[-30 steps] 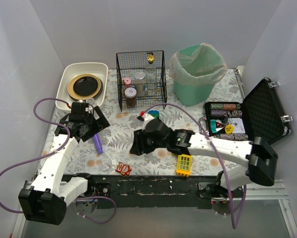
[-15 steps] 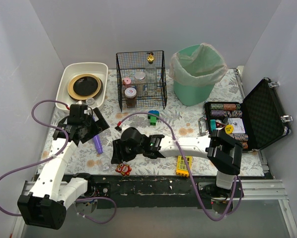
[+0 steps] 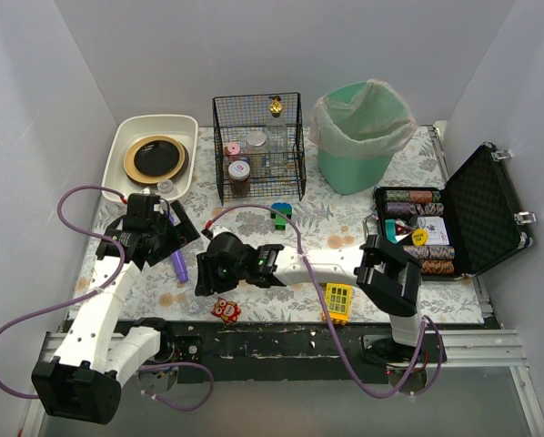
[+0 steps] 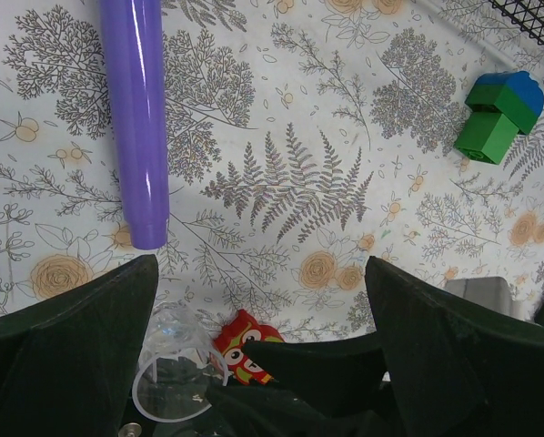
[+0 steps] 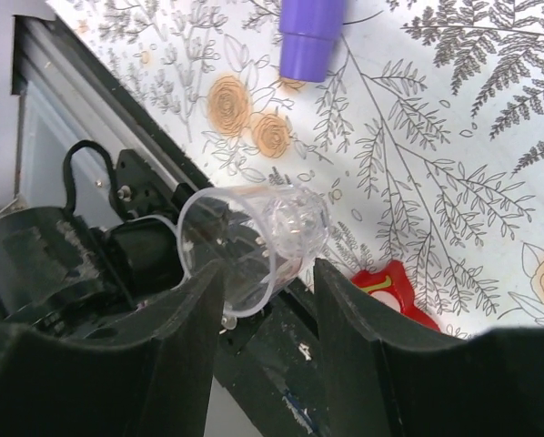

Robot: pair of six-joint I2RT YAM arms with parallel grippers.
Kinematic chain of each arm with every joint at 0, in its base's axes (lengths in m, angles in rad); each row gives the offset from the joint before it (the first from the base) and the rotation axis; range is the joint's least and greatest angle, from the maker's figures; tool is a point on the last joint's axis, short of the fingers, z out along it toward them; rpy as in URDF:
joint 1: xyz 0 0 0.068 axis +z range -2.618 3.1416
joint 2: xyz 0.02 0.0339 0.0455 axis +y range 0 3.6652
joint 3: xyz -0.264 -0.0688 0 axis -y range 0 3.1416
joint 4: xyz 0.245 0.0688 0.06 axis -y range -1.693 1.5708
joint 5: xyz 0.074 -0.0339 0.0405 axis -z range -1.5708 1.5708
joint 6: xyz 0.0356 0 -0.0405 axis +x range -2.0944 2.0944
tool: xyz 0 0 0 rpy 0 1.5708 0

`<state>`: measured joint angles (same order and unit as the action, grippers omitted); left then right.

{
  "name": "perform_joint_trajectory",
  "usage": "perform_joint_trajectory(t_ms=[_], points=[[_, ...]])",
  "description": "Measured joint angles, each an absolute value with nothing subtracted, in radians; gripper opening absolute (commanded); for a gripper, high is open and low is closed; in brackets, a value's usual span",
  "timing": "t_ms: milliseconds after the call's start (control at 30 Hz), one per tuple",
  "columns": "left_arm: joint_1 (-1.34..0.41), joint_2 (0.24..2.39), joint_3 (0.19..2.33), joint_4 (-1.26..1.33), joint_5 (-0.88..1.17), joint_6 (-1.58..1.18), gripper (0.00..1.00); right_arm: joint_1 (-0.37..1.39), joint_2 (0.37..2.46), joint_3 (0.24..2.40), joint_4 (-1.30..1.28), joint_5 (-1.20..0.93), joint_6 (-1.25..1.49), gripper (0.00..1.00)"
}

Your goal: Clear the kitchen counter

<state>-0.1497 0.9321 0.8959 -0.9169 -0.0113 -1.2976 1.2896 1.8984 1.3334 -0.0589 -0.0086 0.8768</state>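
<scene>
**Left fingers** [image 3: 154, 235]: two, spread to their widest, with nothing between them, poised above the surface [image 3: 340, 211]. In the left wrist view we see one purple tube [image 4: 136, 118] lying flat ahead of them to the left. One green-and-blue block [image 4: 495, 114] sits far to the right.

**Right fingers** [image 3: 204, 278]: two, apart and clamped on nothing. One clear cup [image 5: 254, 241] lies on its side in the gap ahead of them, at the surface's black front edge. We cannot tell whether either finger touches it. One red owl [image 5: 390, 287] lies just beside the cup.

**Further out:** one yellow toy [image 3: 337, 300] rests near the front edge, under the right arm.

**Along the back** we count:
- one white tub [image 3: 126, 146] holding one black plate [image 3: 156, 159];
- one wire basket [image 3: 290, 137] with at least three jars [image 3: 240, 173] inside;
- one green bin [image 3: 354, 168] with a liner.

**At the right** lies one open black case [image 3: 486, 205] with rows of chips [image 3: 408, 196].

**The surface**, covered in leaf-print cloth, spans from the arm bases to the back wall and carries all of these.
</scene>
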Motion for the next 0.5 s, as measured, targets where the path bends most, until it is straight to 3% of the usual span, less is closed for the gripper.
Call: perform_joint_trajectory(t_ms=[200, 367, 433, 500], points=[[-0.15, 0.932, 0.896, -0.917, -0.011, -1.295, 0.98, 1.29, 1.948, 1.366, -0.104, 0.019, 0.878, 0.43], [-0.15, 0.932, 0.896, -0.918, -0.012, -1.291, 0.98, 1.29, 1.964, 1.373, -0.107, 0.022, 0.877, 0.19], [-0.15, 0.932, 0.896, -0.918, -0.012, -1.29, 0.98, 1.29, 1.964, 1.372, -0.11, 0.028, 0.877, 0.05], [-0.15, 0.931, 0.896, -0.918, -0.013, -1.29, 0.98, 1.29, 1.963, 1.367, -0.105, 0.038, 0.879, 0.01]])
